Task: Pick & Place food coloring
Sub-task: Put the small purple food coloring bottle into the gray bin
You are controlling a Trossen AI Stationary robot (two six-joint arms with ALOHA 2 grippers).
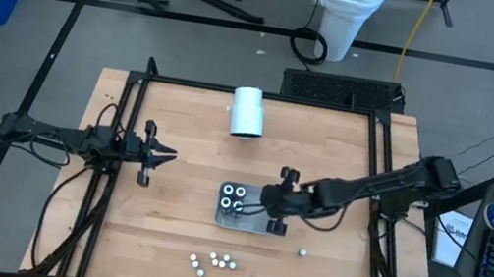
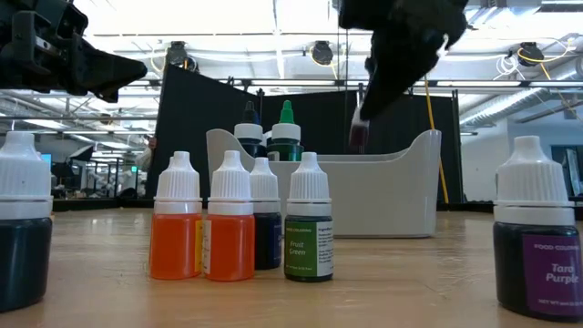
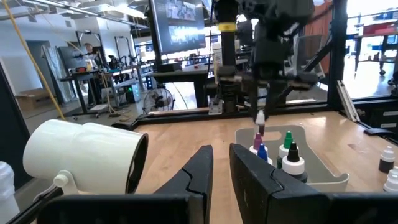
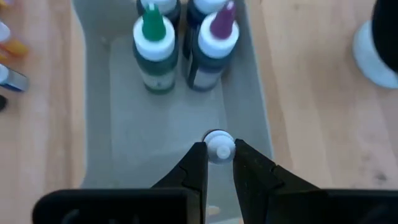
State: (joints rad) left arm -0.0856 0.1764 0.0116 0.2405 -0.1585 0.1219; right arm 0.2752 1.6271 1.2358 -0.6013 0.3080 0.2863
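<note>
1. My right gripper [image 4: 217, 163] hangs over the grey tray [image 4: 99, 137], its fingers pinched on a white-capped food coloring bottle [image 4: 218, 147].
2. Only the low view reads labels: glossy orange, green and purple plastic bottles [image 2: 230, 228] stand near the tray.
3. My left gripper [image 1: 163, 154], jaws nearly together and empty, waits well apart from the tray.

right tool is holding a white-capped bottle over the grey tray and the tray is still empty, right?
Not quite. The right tool does hold a small white-capped food coloring bottle above the grey rectangular plastic tray, but the tray is not empty: the right wrist view shows bottles already standing in it, among them a green-tipped bottle and a purple-tipped bottle.
</note>
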